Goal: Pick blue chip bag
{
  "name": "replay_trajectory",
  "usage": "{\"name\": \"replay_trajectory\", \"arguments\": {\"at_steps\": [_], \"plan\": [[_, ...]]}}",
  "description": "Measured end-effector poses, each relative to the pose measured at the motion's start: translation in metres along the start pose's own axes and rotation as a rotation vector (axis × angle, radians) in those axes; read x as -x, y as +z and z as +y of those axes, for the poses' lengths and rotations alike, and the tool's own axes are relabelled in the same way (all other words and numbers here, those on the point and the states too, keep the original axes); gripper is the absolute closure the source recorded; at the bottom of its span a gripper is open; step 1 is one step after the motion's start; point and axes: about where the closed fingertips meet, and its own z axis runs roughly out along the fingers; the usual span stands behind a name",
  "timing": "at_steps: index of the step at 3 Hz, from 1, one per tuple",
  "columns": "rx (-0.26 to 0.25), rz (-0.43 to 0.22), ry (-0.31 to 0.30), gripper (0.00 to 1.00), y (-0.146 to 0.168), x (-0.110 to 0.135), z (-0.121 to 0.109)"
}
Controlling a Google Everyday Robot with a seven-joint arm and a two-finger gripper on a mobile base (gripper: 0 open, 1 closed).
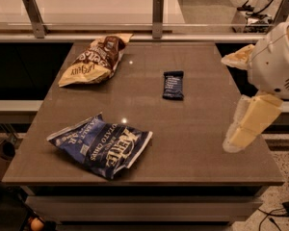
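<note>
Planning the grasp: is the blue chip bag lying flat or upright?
Flat: the blue chip bag lies lettering up on the table; the pincer hangs at the right edge.

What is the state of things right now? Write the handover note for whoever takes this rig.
Gripper: over the table's right edge, nothing visibly in it, well apart from the bag.
Blue chip bag: lying flat at the front left, not touched.
Done: nothing picked yet.
Left: reach across, grasp the bag and lift it. Leave the small dark snack bar and the tan chip bag at the back left.
</note>
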Motion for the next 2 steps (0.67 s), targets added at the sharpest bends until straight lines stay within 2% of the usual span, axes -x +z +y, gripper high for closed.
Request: {"name": "replay_trajectory", "arguments": {"at_steps": [2], "plan": [[0.053, -0.136, -0.046, 0.00, 0.066, 0.061, 0.026]]}}
